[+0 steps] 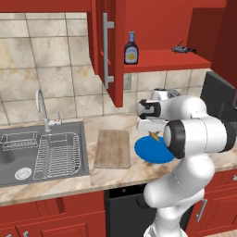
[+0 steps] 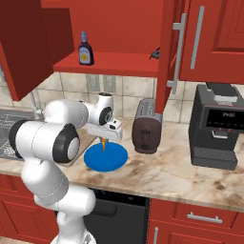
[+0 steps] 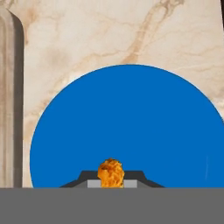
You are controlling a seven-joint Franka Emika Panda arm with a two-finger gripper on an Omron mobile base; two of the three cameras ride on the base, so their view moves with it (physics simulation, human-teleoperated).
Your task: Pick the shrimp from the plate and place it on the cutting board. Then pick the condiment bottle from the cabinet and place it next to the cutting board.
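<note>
Hanging between the tips of the robot's gripper [image 3: 110,181], the shrimp [image 3: 110,173] is a small orange lump pinched from both sides, the jaws drawn in tight on it. In the right base view the shrimp [image 2: 103,143] dangles just under the hand, lifted off the plate [image 2: 114,159] and apart from its surface. The plate is a flat bright blue disc lying on the marble counter [image 2: 181,176], directly below the hand.

To the plate's left, just beside it, lies the cutting board [image 1: 112,148], a pale wooden rectangle with nothing on it. Further left is a steel sink [image 1: 18,159] with a wire dish rack [image 1: 58,155] and a curved tap [image 1: 42,109]. To the plate's right stand a dark toaster [image 2: 146,128] and a black coffee machine [image 2: 217,126].

Above, the red cabinet [image 1: 115,51] stands open, and the condiment bottle [image 1: 131,48] waits upright on its shelf.

The step in hand appears to be carrying the shrimp to the board. Doing it well likely means keeping the pinch firm on such a tiny piece, travelling level and leftward with enough height to clear the board's edge, then lowering close to the wood near the board's middle before letting go, so the shrimp does not bounce or roll off.
</note>
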